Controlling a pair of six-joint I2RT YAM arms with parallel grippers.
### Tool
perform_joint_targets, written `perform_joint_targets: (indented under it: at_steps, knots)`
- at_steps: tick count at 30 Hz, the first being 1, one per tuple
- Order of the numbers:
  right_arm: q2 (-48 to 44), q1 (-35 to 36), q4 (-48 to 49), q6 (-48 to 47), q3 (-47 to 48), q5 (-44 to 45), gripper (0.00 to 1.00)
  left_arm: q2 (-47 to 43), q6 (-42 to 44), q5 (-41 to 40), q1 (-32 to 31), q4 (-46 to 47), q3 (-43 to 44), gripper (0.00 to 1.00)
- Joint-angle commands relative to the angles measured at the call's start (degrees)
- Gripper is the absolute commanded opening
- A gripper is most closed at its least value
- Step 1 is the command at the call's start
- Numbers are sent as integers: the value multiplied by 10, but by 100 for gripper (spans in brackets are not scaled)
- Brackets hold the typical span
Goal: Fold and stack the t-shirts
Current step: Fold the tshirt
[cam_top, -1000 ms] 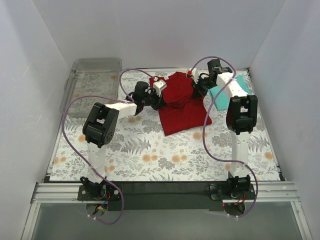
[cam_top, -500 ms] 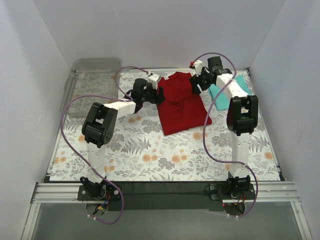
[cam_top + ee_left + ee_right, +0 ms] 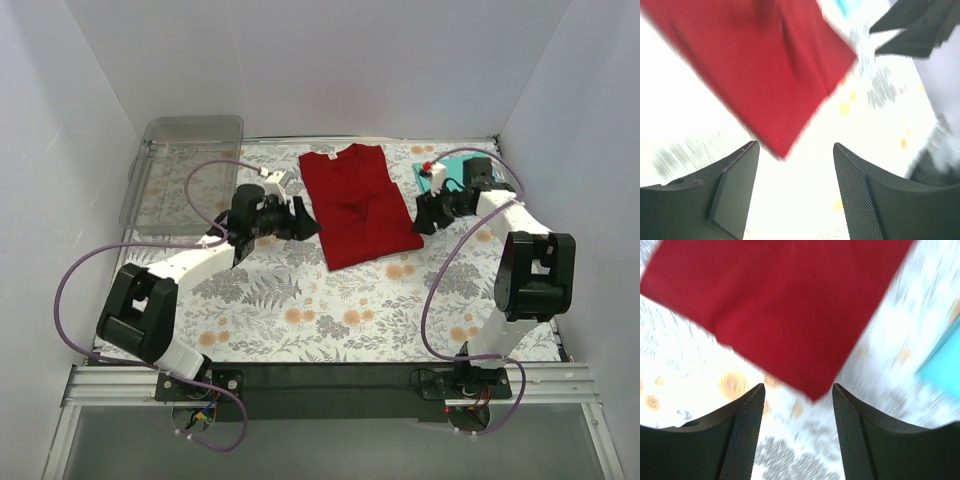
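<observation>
Left tool (image 3: 308,222): my jaws stand apart with nothing between them. It sits just beside the left edge of the dark red t-shirt (image 3: 360,200), not touching it.
Right tool (image 3: 420,218): also apart and empty, just off the shirt's right edge. In its wrist view the shirt's near corner shows through the gap.
Dark red t-shirt: upper centre of the overhead view, flat on the floral mat (image 3: 300,300). It looks already narrowed to a long panel, collar toward the top.
Teal t-shirt (image 3: 452,163): upper right, partly hidden behind my right forearm, well apart from my left tool.
Clear tray (image 3: 185,170): upper left, not involved.
Step in hand, as I judge it: take the panel's two bottom corners and fold the hem up to the collar.
Doing it well: pinch both corners at the same moment and lift level. Carry them straight up the frame, lay edge on edge, and let go together so nothing skews.
Left arm: stretched low from the lower left, wrist aimed right.
Right arm: elbow raised at the right, forearm reaching inward to the left.
</observation>
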Motion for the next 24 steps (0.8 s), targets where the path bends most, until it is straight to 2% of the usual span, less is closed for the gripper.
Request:
perform_joint_targets:
  at_steps: [1,4,8,19,22,24]
  knots:
    - [-20,-58,15,49,-87,-65,53,-24,-140,38,-18,-5,-86,57]
    - [-28,-88,59,100,-133,-72,53,-22,-205,29,-32,30,-126,57]
    - [6,-98,71,127,-128,-87,54,11,-254,6,-40,55,-131,57]
    - [94,-102,83,184,-68,-117,51,107,-306,11,-58,70,-95,57]
    - [109,-101,83,192,-60,-130,48,130,-308,4,-62,73,-88,54]
    - [113,-102,82,195,-60,-135,44,139,-308,-4,-62,74,-82,47]
